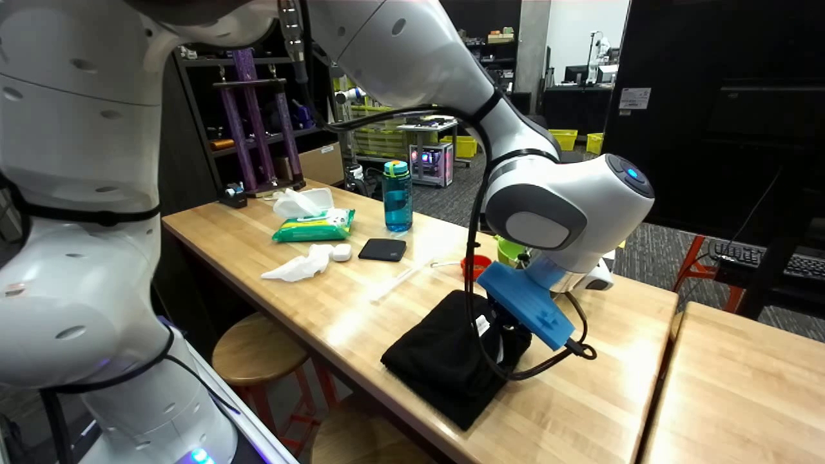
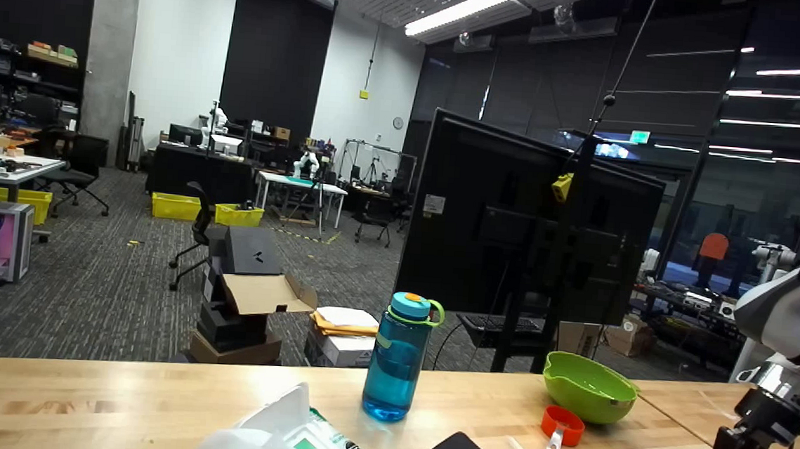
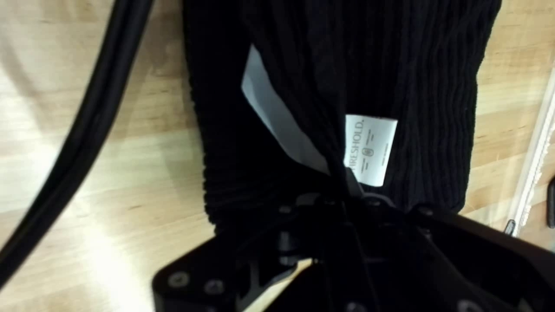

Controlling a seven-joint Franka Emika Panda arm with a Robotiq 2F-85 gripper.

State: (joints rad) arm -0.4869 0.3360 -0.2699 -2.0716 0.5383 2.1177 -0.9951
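A folded, ribbed black cloth (image 1: 438, 361) lay on the wooden tabletop (image 1: 567, 412), near the edge above the round stools (image 1: 258, 348), with its raised ridge running straight to your tool (image 3: 349, 193). The fingers were drawn fully together and appeared to grip a narrow pinch of that ridge, though black on black in the wrist view hid how deep the bite went. A white printed label (image 3: 370, 149) lay just to one side of the fingertips, and a pale strip (image 3: 277, 117) peeked from under the fold on the other. For you, the step in hand looked to be securing that pinch, and doing it well meant checking that fabric, rather than the label alone, sat between the pads, with enough bunched to resist slipping. So thin a hold called for slow, even pulling from the start, square to the ridge, since a sharp tug risked popping it free. In an exterior view, a black cable (image 1: 475, 225) hung in a loop before the cloth beside the blue mount (image 1: 528, 306); it deserved slack and clearance so that it did not brush the folds. Farther out, a red cup (image 2: 572, 434) sat just beside a green bowl (image 2: 588, 400), and beyond them your tabletop carried a flat black case (image 1: 382, 249), a blue bottle (image 1: 397, 200), a green wipes pack (image 1: 312, 230), a small white case (image 1: 341, 252) and a crumpled white tissue (image 1: 300, 265).
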